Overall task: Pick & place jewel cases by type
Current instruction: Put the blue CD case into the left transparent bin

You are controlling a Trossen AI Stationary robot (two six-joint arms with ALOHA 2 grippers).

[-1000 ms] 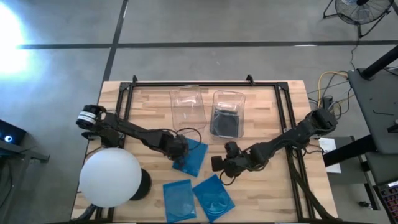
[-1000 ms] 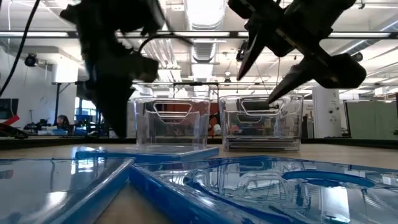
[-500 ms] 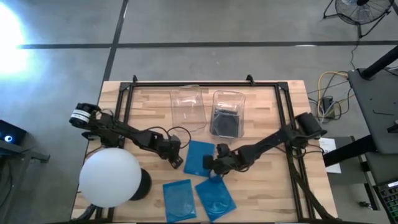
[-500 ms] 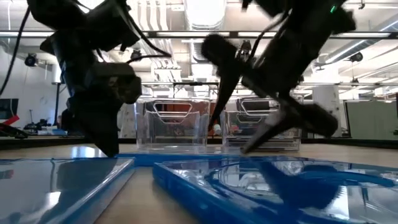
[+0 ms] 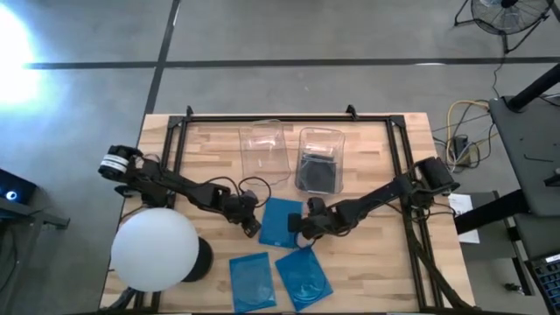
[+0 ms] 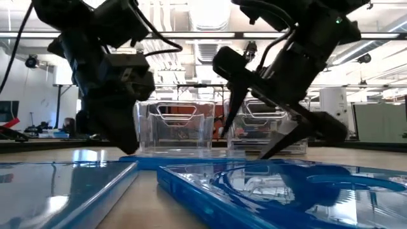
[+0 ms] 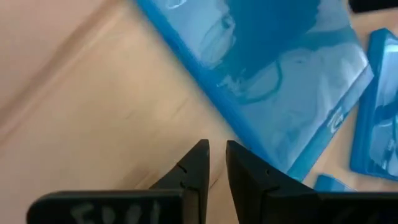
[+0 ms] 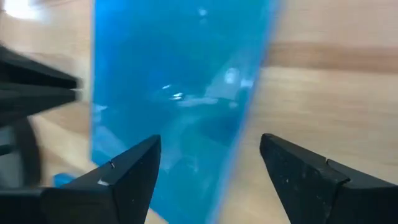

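A bright blue jewel case (image 5: 282, 220) lies flat on the table between my two grippers. My left gripper (image 5: 252, 226) is shut and low at the case's left edge, its tips (image 7: 216, 149) over bare wood just short of the blue case (image 7: 280, 74). My right gripper (image 5: 297, 229) is open at the case's right edge. In the right wrist view (image 8: 210, 142) one finger stands over the blue case (image 8: 174, 74) and the other over wood. Two more blue cases (image 5: 252, 280) (image 5: 303, 277) lie flat near the table's near edge. Dark cases (image 5: 317, 175) lie in the right-hand clear bin. My right gripper stands open astride the blue case's right edge (image 8: 249, 118), coming slanting down from the table's right side. I cannot tell whether a fingertip touches the case. The case lies flat on the table.
Two clear bins (image 5: 264, 149) (image 5: 321, 140) stand side by side toward the far edge; the left one looks empty. A big white ball (image 5: 156, 249) sits at the near left corner beside my left arm. Bare wood shows right of my right arm.
My right gripper has moved toward the table's left and come down at the middle blue case's right edge. My left gripper, which stood over that case's left corner, now sits just off its left edge. The case itself has shifted slightly toward the right.
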